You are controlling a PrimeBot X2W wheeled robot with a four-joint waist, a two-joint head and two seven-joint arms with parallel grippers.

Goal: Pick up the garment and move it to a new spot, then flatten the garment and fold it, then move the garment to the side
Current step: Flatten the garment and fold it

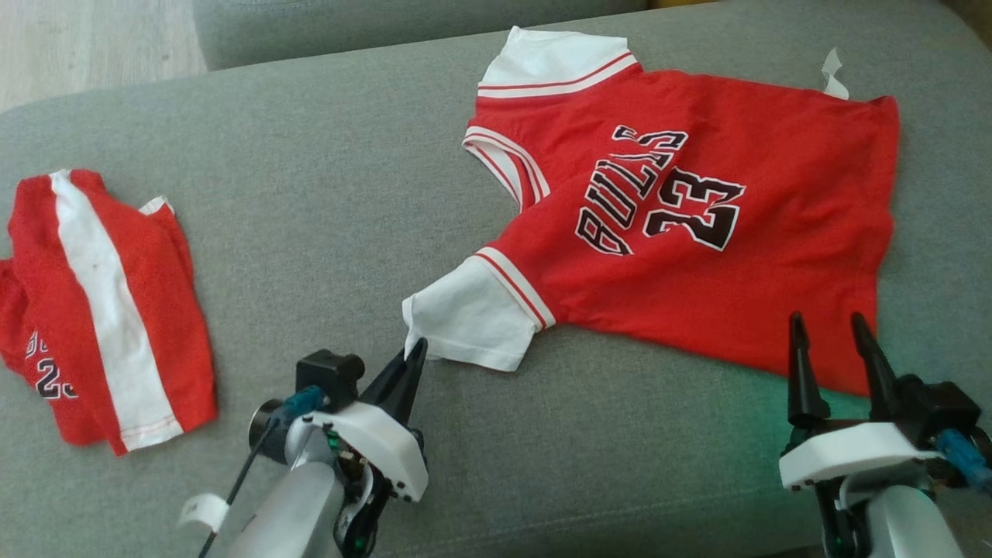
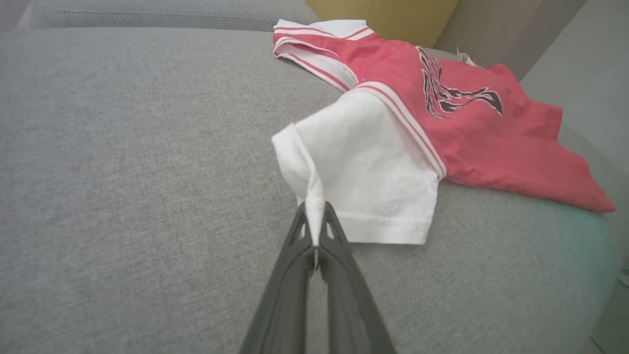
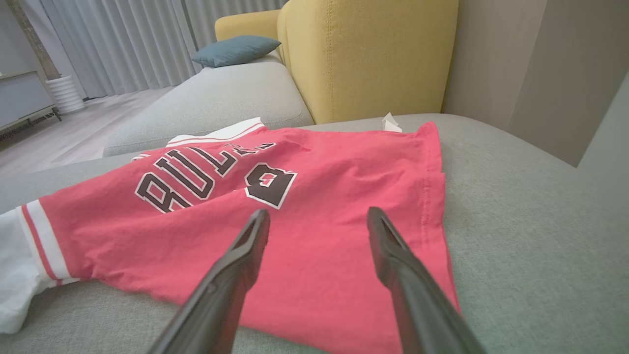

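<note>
The red Bulls jersey [image 1: 697, 232] is lying print-side up across the right half of the grey sofa seat [image 1: 310, 194], its neck pointing toward the seat's middle and its hem toward the seat's right end. It is mostly spread out, though light wrinkles are running through the body. The left gripper [image 1: 415, 353] is reaching in over the seat's front edge and pinching the outer corner of the jersey's near white sleeve [image 1: 473, 322]. Its fingers are pressed together on the cloth, and the cuff is rising into a small ridge between them. That hold is likely serving to draw the sleeve taut or carry it inward for a fold, since a corner gives the most control over a limp panel. The right gripper [image 1: 829, 325] is waiting with its fingers spread apart over the jersey's near edge, close to the hem corner toward the seat's right end, and is gripping nothing. Whether its tips are touching the fabric cannot be told. It seems to be lining up on the matching corner so that both arms can work the near side together. A second red garment with a white stripe [image 1: 108, 310], apparently folded, is sitting at the seat's left end, well apart from the jersey. A yellow armchair [image 3: 368, 54] is standing behind the seat's back.
</note>
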